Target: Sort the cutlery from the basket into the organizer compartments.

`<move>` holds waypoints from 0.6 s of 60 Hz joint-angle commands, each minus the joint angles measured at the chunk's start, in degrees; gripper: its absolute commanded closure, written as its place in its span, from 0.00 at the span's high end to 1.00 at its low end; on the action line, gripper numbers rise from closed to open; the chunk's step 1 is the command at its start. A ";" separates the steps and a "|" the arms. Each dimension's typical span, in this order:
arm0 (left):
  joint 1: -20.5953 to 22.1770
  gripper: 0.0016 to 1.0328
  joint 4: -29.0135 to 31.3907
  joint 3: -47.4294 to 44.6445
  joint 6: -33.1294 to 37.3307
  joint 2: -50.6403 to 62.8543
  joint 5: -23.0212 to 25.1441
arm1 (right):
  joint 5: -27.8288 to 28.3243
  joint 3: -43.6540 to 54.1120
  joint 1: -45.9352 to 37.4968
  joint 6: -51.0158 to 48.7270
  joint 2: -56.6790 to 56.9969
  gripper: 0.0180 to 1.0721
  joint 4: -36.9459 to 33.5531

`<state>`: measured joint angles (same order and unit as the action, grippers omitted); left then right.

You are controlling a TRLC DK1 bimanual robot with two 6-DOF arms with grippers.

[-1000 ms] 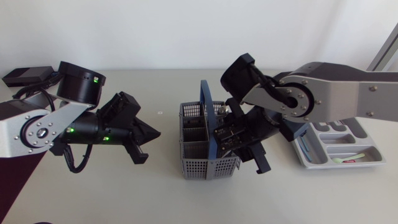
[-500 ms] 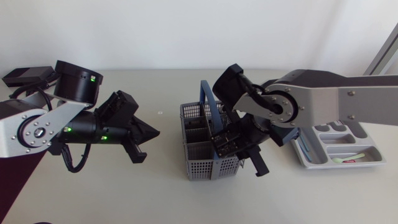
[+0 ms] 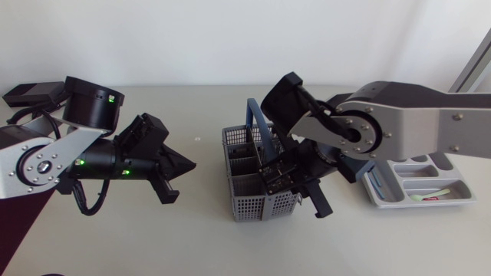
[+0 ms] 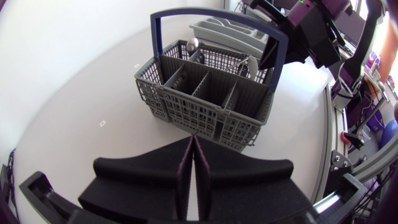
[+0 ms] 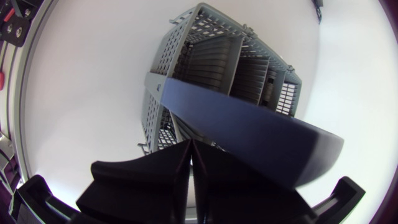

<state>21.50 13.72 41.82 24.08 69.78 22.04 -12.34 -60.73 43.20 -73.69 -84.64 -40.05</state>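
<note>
Two robot arms face each other across a pale tabletop (image 3: 207,238), with a grey plastic cutlery basket (image 3: 257,184) standing between them. The basket has a blue arched handle (image 4: 214,10) and several divided compartments. The grey organizer (image 3: 418,204) lies on the tabletop at the right arm's side, partly hidden under that arm. That likely puts it within an easy carry for the right arm.

Cutlery is in the basket: from the left wrist view, a rounded metal end (image 4: 193,43) and another metal piece (image 4: 245,62) stick up in the compartments farthest from the left arm. One long slot of the organizer holds what looks like a pale utensil (image 3: 433,196), though it is too small to name.

The right arm reaches past the organizer and hangs over the basket. The right gripper (image 5: 189,148) points down just beside the handle, which crosses right in front of its fingertips. It seems placed to go in for a piece of cutlery. Its two fingers are pressed flat together with nothing between them, so it carries nothing and would need to spread before any grasp. I cannot tell whether it touches the handle or the basket wall.

The left arm sits well apart from the basket, low over the tabletop. The left gripper (image 4: 191,142) points toward the basket's near wall, its fingers likewise pressed together and empty. It seems parked out of the right arm's way.
</note>
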 commanded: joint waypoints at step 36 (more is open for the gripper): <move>4.87 0.03 3.16 3.09 -3.25 -0.87 -3.67 | 4.87 9.49 -6.81 13.05 15.03 0.10 2.08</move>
<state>25.87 19.11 45.17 22.48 65.58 19.24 -8.27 -53.98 37.56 -63.59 -70.52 -38.11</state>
